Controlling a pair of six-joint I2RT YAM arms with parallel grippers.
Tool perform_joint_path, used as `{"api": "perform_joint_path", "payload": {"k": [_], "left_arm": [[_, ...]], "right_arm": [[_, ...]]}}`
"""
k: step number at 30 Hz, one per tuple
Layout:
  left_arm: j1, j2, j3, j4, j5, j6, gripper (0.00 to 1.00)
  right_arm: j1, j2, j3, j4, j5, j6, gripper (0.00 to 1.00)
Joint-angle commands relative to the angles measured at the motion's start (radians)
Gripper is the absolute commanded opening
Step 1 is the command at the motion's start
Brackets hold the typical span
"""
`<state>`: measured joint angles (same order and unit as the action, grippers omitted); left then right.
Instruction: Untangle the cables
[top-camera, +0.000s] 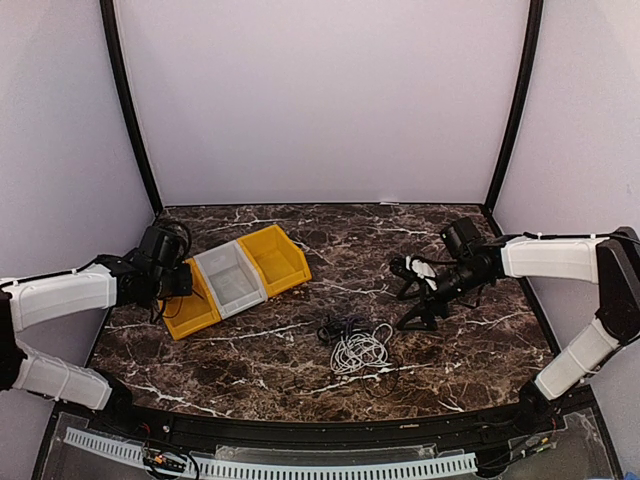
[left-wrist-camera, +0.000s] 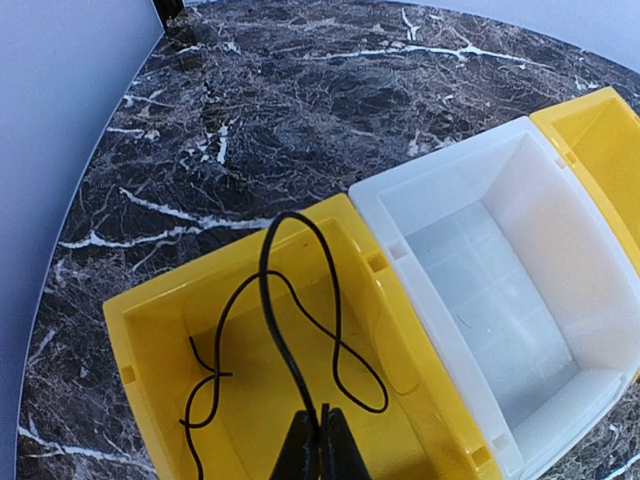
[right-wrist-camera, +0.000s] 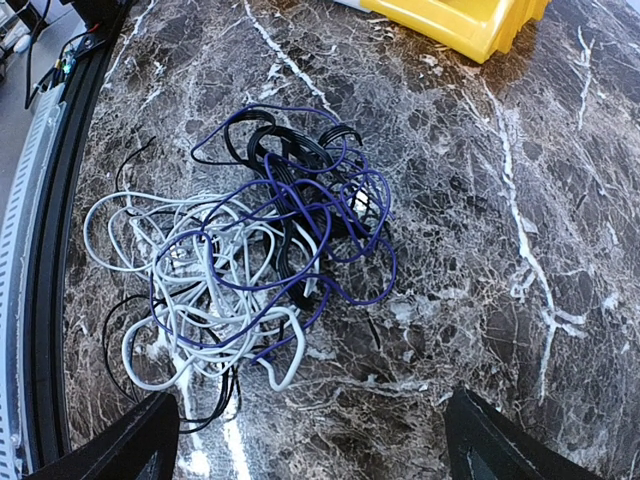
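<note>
1. The tangle (right-wrist-camera: 260, 250) lies flat on the table (right-wrist-camera: 500, 200), just ahead of and below the right gripper (right-wrist-camera: 310, 400), roughly centred between its two fingers. White, purple and black cords are looped through one another.
2. The cords are judged light, thin and limp. No shape will be kept when one is lifted, and a pulled strand is likely to drag its neighbours along, so knots could be tightened by a hard tug.
3. The sheathing is judged smooth and rather slippery, so a firm pinch across a single strand is called for, not a scoop at the whole heap.
4. The outer loops are judged the best holds. These are the white cord (right-wrist-camera: 200, 290), where it spreads toward the finger at the left of the wrist view, and the purple cord (right-wrist-camera: 393, 268), where its arc bulges toward the other finger. Both are found clear of the dense middle.
5. The black coil (right-wrist-camera: 295, 155), at the far side from the gripper, is wound close and is better left until the looser cords are drawn off.
6. The right gripper is held wide apart above the heap, with nothing between its fingers.
7. The left gripper (left-wrist-camera: 320, 412) is closed, and a black cable (left-wrist-camera: 338, 320) appears to be pinched at its tips. That cable hangs in slack loops just below and ahead of it, inside the yellow bin (left-wrist-camera: 220, 270).
8. A white bin (left-wrist-camera: 440, 165) is set against the yellow bin, further ahead of the left gripper.
</note>
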<state>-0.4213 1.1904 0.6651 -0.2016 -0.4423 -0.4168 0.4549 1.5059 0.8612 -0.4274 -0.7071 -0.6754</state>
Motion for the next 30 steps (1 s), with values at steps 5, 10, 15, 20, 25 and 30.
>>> {"api": "perform_joint_path", "payload": {"k": [5, 10, 15, 20, 25, 30], "left_arm": [[0.018, 0.099, 0.032, 0.016, 0.073, -0.056, 0.00], [0.018, 0.089, 0.026, 0.005, 0.083, -0.066, 0.00], [0.018, 0.046, 0.039, -0.058, 0.083, -0.075, 0.00], [0.018, 0.029, 0.053, -0.126, 0.085, -0.088, 0.00], [0.018, 0.043, 0.043, -0.149, 0.100, -0.097, 0.04], [0.018, 0.010, 0.091, -0.188, 0.096, -0.080, 0.31]], "right_arm": [[-0.006, -0.013, 0.022, -0.008, -0.017, -0.013, 0.94], [-0.007, -0.014, 0.021, -0.006, -0.017, -0.014, 0.94], [-0.006, -0.006, 0.024, -0.010, -0.019, -0.015, 0.94], [-0.006, 0.003, 0.028, -0.014, -0.020, -0.017, 0.94], [-0.006, 0.007, 0.031, -0.015, -0.020, -0.019, 0.94], [-0.006, 0.009, 0.036, -0.021, -0.031, -0.018, 0.94]]}}
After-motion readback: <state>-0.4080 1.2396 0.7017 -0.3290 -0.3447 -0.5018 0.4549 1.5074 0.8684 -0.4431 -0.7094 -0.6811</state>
